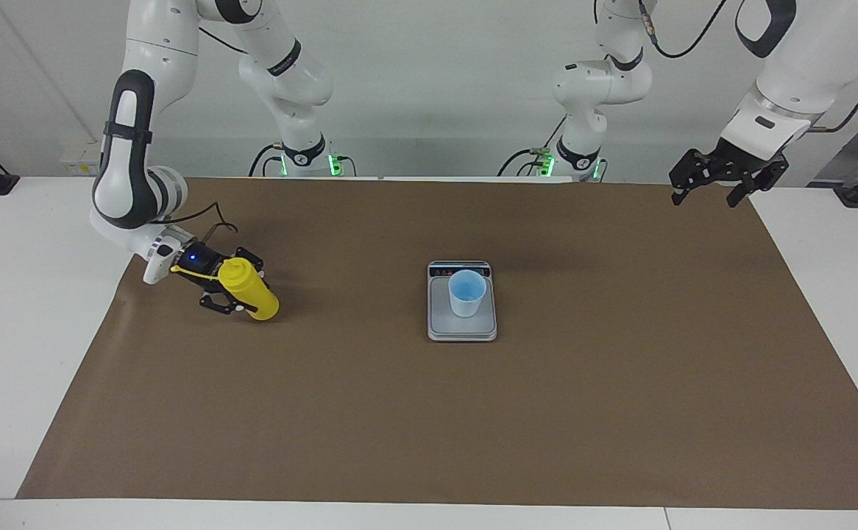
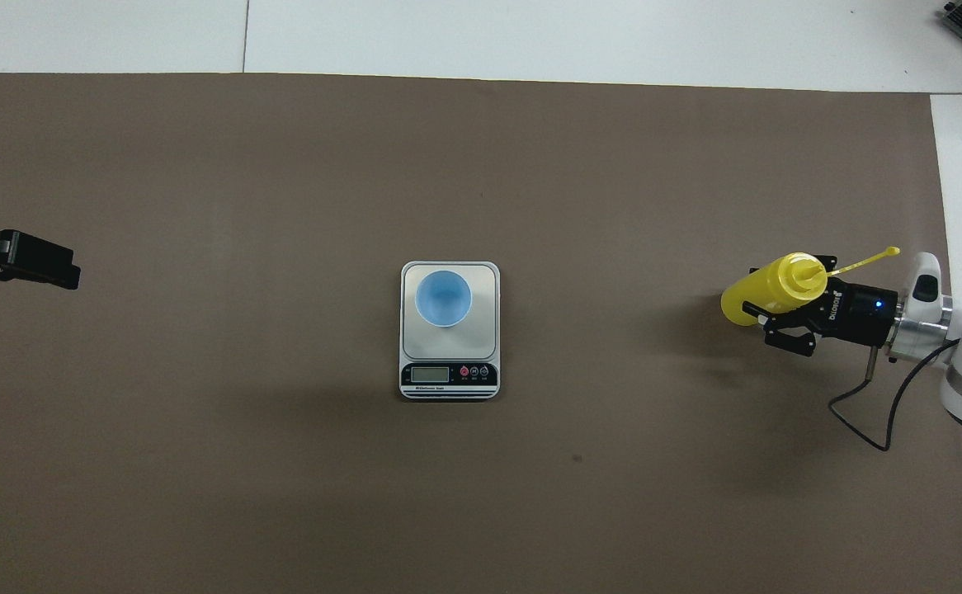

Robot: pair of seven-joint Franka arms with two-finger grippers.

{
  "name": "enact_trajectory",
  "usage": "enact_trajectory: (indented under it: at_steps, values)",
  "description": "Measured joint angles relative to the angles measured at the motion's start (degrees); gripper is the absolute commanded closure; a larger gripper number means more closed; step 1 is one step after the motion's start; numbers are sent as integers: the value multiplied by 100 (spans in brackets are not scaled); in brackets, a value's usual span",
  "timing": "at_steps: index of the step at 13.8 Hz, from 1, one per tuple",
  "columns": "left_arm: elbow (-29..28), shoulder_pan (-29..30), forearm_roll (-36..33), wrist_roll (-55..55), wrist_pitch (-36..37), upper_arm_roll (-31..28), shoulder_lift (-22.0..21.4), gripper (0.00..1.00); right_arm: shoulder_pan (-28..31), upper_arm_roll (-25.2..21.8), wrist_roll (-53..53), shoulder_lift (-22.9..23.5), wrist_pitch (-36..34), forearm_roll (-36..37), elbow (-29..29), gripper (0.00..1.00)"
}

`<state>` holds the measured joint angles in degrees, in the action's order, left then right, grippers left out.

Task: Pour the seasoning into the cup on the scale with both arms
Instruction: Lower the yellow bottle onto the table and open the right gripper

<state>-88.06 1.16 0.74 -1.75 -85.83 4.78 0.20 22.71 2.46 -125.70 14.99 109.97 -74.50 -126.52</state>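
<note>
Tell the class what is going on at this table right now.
The right gripper is shut on a yellow squeeze bottle at the right arm's end of the brown mat, with the bottle tilted. In the middle of the mat a small blue cup stands upright on a kitchen scale, its display end toward the robots. The bottle is well apart from the cup, so no pouring has begun. The left gripper waits open in the air over the left arm's end of the mat, holding nothing.

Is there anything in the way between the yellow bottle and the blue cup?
No. Only bare brown mat lies between the yellow bottle, held in the right claw, and the blue cup on the scale.
</note>
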Motion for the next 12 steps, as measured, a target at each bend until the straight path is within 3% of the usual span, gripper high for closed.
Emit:
enact_trajectory:
  at_steps: [3, 4, 5, 6, 12]
  values:
    - [0, 0, 0, 0, 0, 0, 0, 0, 3, 1, -134, 0, -1, -25, -77, 100]
    - [0, 0, 0, 0, 0, 0, 0, 0, 6, -1, -220, -1, 0, -27, -78, 89]
    - [0, 0, 0, 0, 0, 0, 0, 0, 12, -1, -308, -1, 1, -28, -79, 67]
    - [0, 0, 0, 0, 0, 0, 0, 0, 17, -3, -376, -1, 3, -28, -79, 1]
    - [0, 0, 0, 0, 0, 0, 0, 0, 26, -12, -684, -26, 25, -31, -71, 0]
